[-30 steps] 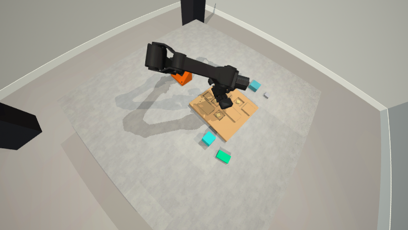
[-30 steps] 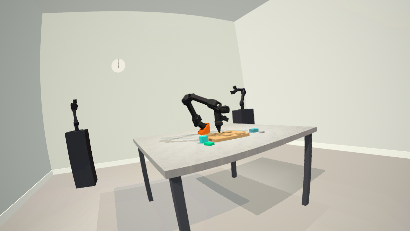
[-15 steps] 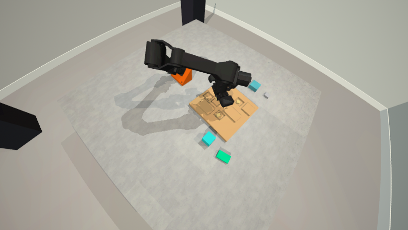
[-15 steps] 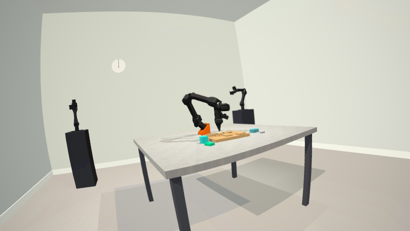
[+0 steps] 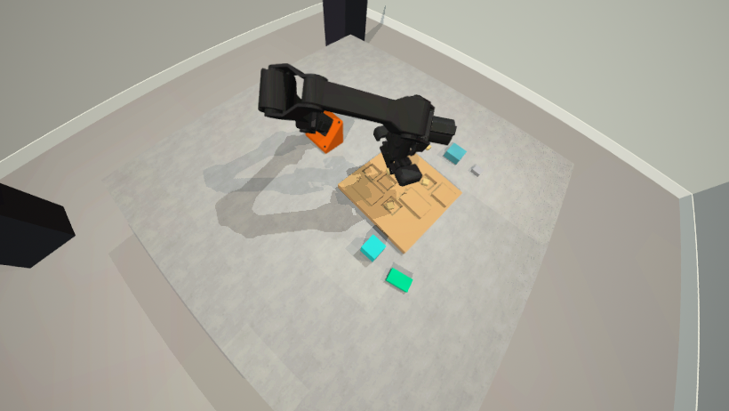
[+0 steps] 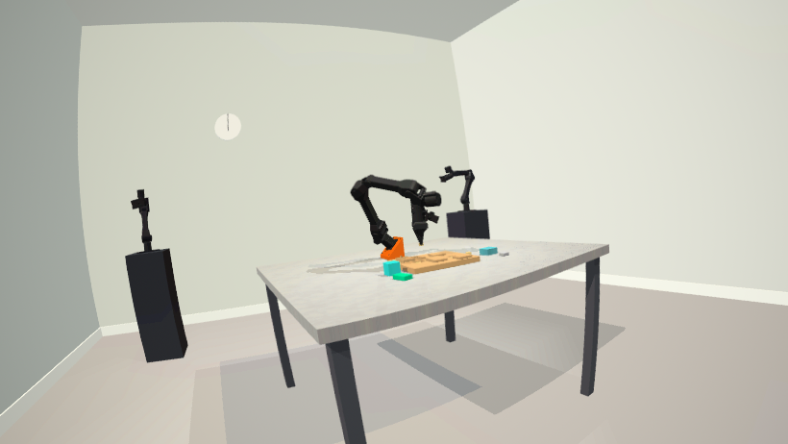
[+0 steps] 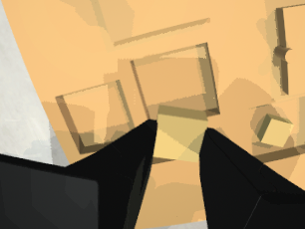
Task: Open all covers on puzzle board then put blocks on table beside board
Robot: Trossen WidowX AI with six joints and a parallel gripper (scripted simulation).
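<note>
The tan puzzle board (image 5: 408,229) (image 6: 435,264) (image 7: 67,29) lies on the table to the right of the arm's orange base (image 5: 326,133). My gripper (image 5: 408,177) (image 6: 420,241) (image 7: 177,133) hangs a little above the board's far part. It is shut on a small pale tan block (image 7: 176,142), held just over an open empty well (image 7: 175,82). A second empty well (image 7: 96,111) lies to its left. Another tan block (image 7: 275,130) (image 5: 427,180) sits in a well to the right. One more tan block (image 5: 391,205) sits in a well nearer the front.
A cyan block (image 5: 372,247) (image 6: 391,267) and a green block (image 5: 398,279) (image 6: 402,277) rest on the table off the board's near corner. A teal block (image 5: 454,153) (image 6: 487,251) and a small grey block (image 5: 475,170) (image 6: 503,254) rest beyond its far side.
</note>
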